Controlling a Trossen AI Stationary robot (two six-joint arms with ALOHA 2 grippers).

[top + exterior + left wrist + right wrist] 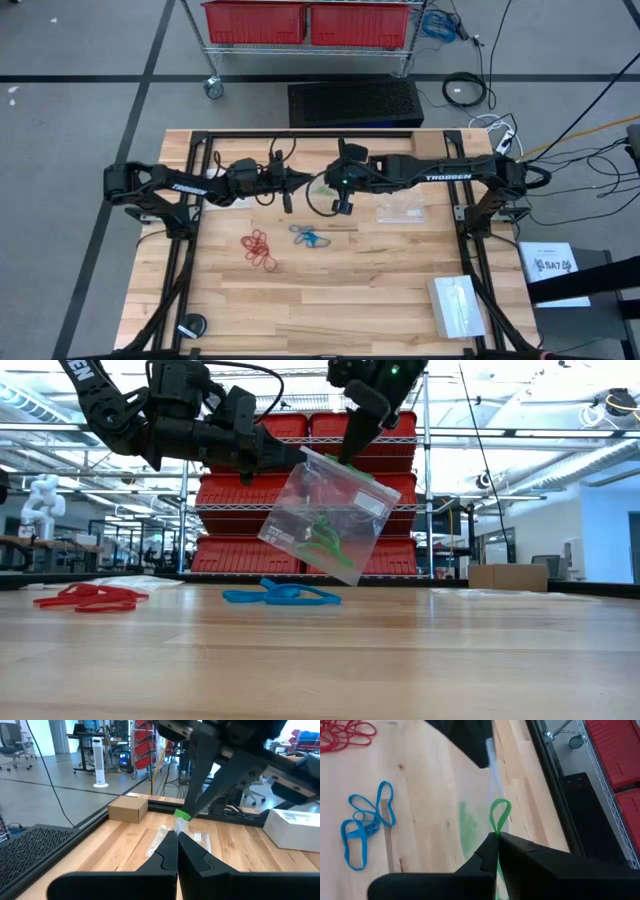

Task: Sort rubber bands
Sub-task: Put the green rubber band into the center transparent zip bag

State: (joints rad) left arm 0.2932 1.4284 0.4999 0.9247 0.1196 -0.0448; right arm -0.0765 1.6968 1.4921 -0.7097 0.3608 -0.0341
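Note:
A clear plastic bag hangs in the air between both grippers, with the green rubber bands inside it. My left gripper is shut at the bag's upper left corner. My right gripper comes down at the bag's top edge, shut on a green loop. The red bands and the blue bands lie flat on the table nearer the near edge, touched by nothing. My left gripper pinches the bag's upper corner between its two shut fingers, coming in level from the table's left. The bag is lifted clear and hangs tilted below it. My right gripper pinches a green band loop at the bag's top edge, pointing down from above. The loop's end sticks out past the fingertips. Whether the bag's edge is also in the pinch, I cannot tell.
A second clear bag lies flat on the table to the right of the grippers. A white box sits near the right near corner and a black roll near the left near corner. A cardboard box stands on the table near the far right corner.

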